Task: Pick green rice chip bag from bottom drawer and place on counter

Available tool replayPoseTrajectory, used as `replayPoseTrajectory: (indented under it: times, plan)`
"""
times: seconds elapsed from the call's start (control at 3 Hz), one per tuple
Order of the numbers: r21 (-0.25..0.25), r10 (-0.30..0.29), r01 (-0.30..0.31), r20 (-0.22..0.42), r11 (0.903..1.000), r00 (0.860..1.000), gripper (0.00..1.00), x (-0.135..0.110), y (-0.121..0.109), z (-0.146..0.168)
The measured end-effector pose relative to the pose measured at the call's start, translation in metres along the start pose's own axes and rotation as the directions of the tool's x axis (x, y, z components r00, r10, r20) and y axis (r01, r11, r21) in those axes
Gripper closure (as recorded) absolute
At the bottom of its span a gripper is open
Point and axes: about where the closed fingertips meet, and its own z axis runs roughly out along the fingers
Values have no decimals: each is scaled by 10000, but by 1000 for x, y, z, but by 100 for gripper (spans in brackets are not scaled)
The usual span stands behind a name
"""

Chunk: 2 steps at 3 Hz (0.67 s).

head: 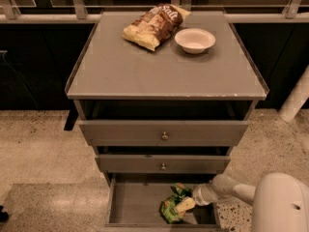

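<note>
The green rice chip bag [170, 210] lies crumpled in the open bottom drawer [135, 204], right of its middle. My gripper [186, 205] reaches into the drawer from the right and moves over the bag's right side. Its pale tip lies over the bag. My arm [227, 190] comes in low from the lower right. The counter [164, 66] is the grey top of the cabinet above.
A brown-and-cream chip bag [153, 25] and a white bowl [194, 39] sit at the back of the counter. The two upper drawers [164, 132] with small knobs stand slightly out above the bottom drawer. A white post [295, 100] stands on the right.
</note>
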Motion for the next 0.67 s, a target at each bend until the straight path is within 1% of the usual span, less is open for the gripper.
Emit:
replayPoseTrajectory:
  times: [0.33,0.67]
  plan:
    - [281,-426,447,-695,9986,9967,0,-6,2,21]
    - [237,-519,539,-769,9983,9957,0,-11,5,27]
